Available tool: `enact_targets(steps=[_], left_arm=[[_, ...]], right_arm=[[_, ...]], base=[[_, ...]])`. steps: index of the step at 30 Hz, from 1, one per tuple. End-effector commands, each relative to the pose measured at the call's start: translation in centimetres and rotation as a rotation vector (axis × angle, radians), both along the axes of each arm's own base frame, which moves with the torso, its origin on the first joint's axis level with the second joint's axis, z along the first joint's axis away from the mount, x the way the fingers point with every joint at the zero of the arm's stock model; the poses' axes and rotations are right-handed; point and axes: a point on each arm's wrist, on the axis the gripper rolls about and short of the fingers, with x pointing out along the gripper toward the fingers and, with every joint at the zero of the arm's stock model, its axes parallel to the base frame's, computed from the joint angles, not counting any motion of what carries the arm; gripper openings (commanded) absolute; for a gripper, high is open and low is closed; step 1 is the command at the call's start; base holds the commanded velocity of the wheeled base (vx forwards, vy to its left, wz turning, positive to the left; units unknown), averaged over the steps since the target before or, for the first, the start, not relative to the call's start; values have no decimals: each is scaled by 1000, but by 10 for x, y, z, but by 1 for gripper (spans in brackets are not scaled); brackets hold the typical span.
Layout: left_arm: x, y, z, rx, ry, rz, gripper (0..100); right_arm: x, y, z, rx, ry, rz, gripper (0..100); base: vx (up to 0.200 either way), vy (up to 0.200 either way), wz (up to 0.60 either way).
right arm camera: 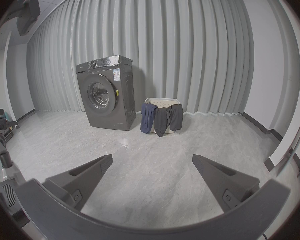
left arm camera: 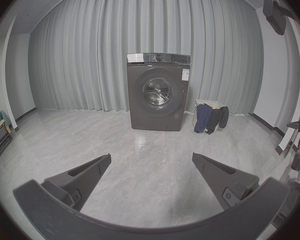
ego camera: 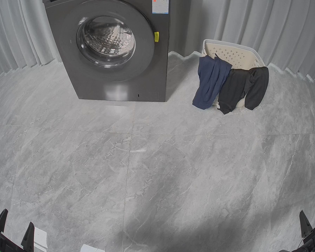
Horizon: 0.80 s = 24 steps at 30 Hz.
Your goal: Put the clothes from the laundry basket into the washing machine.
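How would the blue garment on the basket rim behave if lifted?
Probably floppy: the blue garment hangs in limp folds over the basket rim. Likely light, though its long tail may drag. It might tug the dark garment, whose edge seems to touch it.

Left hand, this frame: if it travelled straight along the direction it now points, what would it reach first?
Probably the washing machine front: it sits almost centred ahead of the left hand, which is open. Only bare floor lies between; the laundry basket stands off to one side. Depth is hard to judge.
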Motion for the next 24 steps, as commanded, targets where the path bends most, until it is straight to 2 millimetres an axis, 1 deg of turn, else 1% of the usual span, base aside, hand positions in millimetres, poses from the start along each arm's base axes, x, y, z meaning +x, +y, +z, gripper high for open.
enact_targets(steps=[1,15,21,24], left_arm=[[0,0,-5,0,3,1,100],[0,0,-5,-7,-2,19,100],[0,0,-5,-7,-2,19,100],[0,0,-5,-7,-2,19,100]], right_arm=[[0,0,-5,0,1,3,100],[0,0,-5,-2,2,3,100],[0,0,-5,-3,2,4,100],[0,0,-5,-3,2,4,100]], base=[[200,0,0],[200,0,0],[0,0,-600],[0,0,0]])
